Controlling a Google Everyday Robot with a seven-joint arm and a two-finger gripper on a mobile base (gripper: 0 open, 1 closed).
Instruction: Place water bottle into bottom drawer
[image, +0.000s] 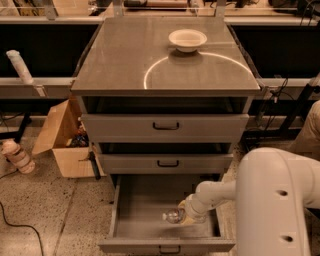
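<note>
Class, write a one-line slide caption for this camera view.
Robot's claw at the water bottle inside the open bottom drawer; a white bowl sits on the cabinet top.

Dim warm light, glare arc on cabinet top (125, 65); jaws in shadowed bottom drawer (145, 200).

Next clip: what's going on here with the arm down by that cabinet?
The robot's single arm reaches into the open bottom drawer, with the gripper low inside, toward the drawer's front right. A small clear water bottle sits at the gripper's tip, turned roughly on its side, at or just above the drawer floor. The gripper is still holding it. A white bowl sits untouched on the cabinet top.
</note>
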